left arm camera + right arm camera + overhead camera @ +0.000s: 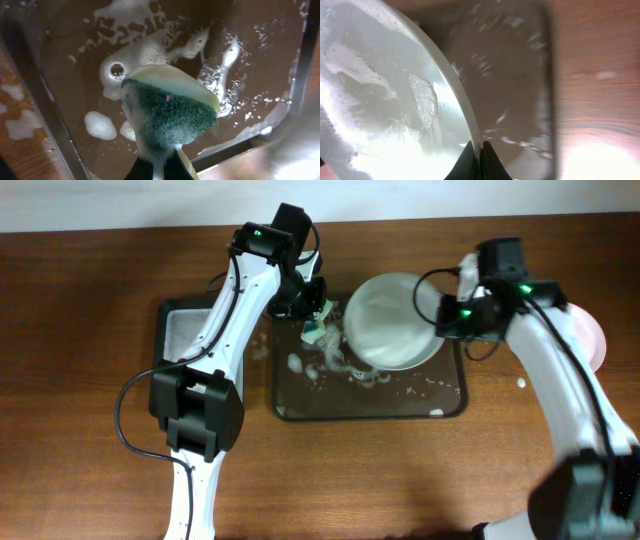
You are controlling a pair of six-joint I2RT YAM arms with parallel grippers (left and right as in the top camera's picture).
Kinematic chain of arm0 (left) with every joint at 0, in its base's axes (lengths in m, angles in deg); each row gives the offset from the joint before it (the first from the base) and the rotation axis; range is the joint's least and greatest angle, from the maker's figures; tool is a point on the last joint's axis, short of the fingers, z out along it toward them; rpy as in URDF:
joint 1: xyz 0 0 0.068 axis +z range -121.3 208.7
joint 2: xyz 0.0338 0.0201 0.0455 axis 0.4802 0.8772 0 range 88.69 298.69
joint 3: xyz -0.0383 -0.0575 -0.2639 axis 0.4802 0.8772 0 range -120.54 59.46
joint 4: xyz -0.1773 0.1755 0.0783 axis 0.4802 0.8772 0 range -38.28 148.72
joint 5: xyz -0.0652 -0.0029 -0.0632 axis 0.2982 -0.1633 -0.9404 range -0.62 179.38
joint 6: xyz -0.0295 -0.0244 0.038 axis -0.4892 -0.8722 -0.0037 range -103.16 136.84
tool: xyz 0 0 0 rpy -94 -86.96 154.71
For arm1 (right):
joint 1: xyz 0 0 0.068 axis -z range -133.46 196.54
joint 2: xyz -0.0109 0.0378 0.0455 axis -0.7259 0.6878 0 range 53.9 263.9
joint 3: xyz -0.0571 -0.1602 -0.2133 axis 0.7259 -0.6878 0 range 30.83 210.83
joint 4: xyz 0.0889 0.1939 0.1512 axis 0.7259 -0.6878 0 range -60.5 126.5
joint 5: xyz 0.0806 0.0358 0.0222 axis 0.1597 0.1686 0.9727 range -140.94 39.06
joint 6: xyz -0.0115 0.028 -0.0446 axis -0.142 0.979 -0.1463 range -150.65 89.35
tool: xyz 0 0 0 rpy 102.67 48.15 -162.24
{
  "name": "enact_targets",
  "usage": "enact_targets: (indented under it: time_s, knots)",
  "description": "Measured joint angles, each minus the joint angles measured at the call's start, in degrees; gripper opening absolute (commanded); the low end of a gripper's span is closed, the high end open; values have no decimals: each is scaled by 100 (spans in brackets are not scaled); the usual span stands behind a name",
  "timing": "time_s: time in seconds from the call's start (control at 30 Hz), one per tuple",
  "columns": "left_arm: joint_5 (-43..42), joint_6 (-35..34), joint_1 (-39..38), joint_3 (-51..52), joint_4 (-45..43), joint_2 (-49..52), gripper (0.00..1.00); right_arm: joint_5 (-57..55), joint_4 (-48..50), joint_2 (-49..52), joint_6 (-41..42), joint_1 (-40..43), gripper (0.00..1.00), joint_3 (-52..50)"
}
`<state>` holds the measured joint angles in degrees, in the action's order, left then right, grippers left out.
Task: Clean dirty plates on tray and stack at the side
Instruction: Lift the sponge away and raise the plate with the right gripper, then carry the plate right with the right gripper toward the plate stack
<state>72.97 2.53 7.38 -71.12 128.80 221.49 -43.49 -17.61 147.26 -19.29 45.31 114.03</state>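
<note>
A white plate point(392, 320), wet and soapy, is held tilted over the large dark tray point(420, 408). My right gripper point(447, 312) is shut on the plate's right rim; in the right wrist view the rim point(465, 120) runs between my fingers point(479, 156). My left gripper point(312, 310) is shut on a green-yellow sponge point(318, 330) just left of the plate, over the tray's left end. In the left wrist view the sponge point(170, 112) hangs above the foamy tray floor point(260, 75). A pale pink plate point(590, 335) lies on the table at the far right, partly hidden by my right arm.
A smaller light grey tray point(180, 330) sits left of the large tray, partly under my left arm. Foam patches point(300, 365) and water lie on the large tray's floor. The wooden table point(80, 380) surrounds both trays.
</note>
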Motion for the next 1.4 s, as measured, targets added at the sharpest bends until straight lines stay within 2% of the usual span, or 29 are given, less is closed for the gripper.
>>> enact_targets:
  time_s: [0.2, 0.33, 0.6, 0.73, 0.97, 1.23, 1.4]
  knots:
    - [184, 0, 0, 0, -11, 0, 0, -1486, -378, -942, 0, -2, 4, 2]
    - [210, 0, 0, 0, -57, 0, 0, -2448, -577, -1060, 85, -144, 4, 2]
    - [216, 0, 0, 0, -136, 0, 0, -4907, -656, -997, 807, -1576, 4, 2]
    - [216, 0, 0, 0, -142, 0, 0, -5888, -656, -632, 1248, -2098, 4, 2]
    - [216, 0, 0, 0, -142, 0, 0, -6402, -656, -76, 1685, -2282, 4, 0]
    - [219, 0, 0, 0, -144, 0, 0, -6911, -765, -28, 1871, -2330, 4, 0]
    - [234, 0, 0, 0, -151, 0, 0, -7591, -809, -28, 1888, -2741, 4, 0]
